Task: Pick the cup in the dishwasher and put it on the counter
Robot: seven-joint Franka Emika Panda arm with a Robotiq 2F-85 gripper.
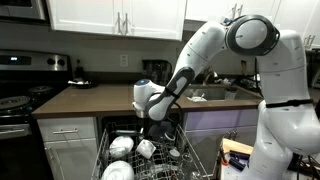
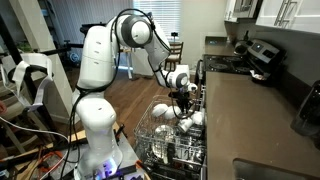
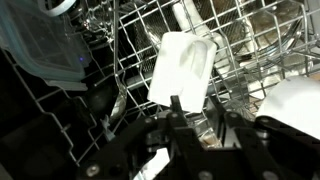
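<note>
Exterior view, left to right: stove (image 1: 20, 78) at far left, then the counter (image 1: 90, 99), dark brown and running over pale cabinets. My arm comes in from the right and bends down over the open dishwasher (image 1: 192, 150). My gripper (image 1: 158, 120) hangs just above the wire rack (image 1: 185, 135). White dishes (image 1: 120, 146) sit below it. I can single out the cup among them from here.

In an exterior view from the opposite end: my base is on the left, and my arm reaches right and down to the dishwasher (image 2: 160, 150). My gripper (image 2: 183, 101) is over the white dishes (image 2: 190, 120). The counter (image 2: 255, 115) runs along the right, with the stove (image 2: 255, 58) behind it.

Wrist view, left to right: a clear bluish plastic container (image 3: 40, 45) is upper left. The grey rack wires (image 3: 110, 95) cross the middle. The cup (image 3: 182, 68) is white and tilted among the wires, in the rack and not on the counter. Its handle is visible. A wider white dish (image 3: 295, 108) is lower right. My gripper (image 3: 200, 118) sits just below the cup with its fingers (image 3: 176, 112) spread apart and nothing between them. I can't tell whether a fingertip touches the cup.
</note>
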